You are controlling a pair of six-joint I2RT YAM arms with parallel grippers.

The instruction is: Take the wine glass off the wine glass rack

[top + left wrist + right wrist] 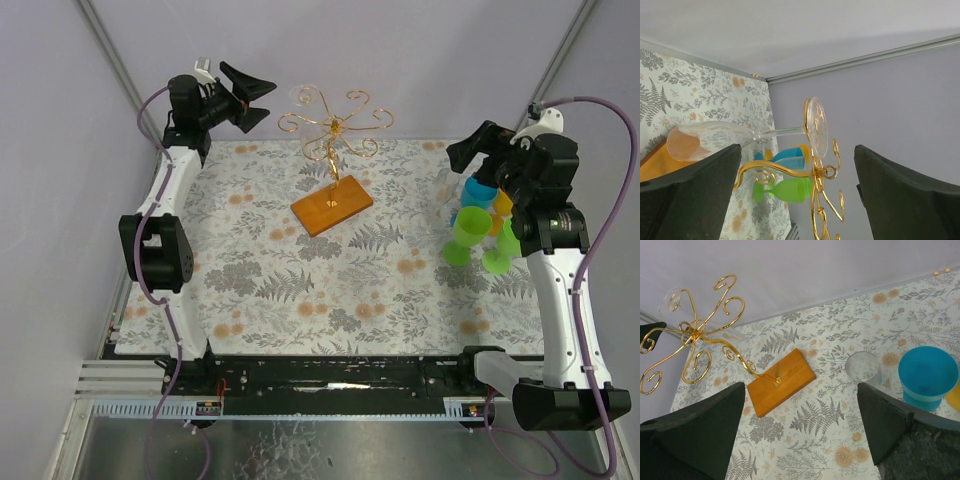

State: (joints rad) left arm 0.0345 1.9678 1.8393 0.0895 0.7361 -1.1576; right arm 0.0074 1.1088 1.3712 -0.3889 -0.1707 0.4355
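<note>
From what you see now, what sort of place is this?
Likely a robot test cell: two arms bolted at a table's edge, plain grey walls, a floral mat with a rack.

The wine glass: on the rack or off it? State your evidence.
On: the wine glass hangs by its foot from a gold arm of the wine glass rack.

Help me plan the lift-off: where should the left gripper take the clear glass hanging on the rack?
Likely the stem near the bowl. The glass hangs upside down, foot hooked in a rack arm, so both hang free. Come from the left, where the open left gripper faces it.
</note>
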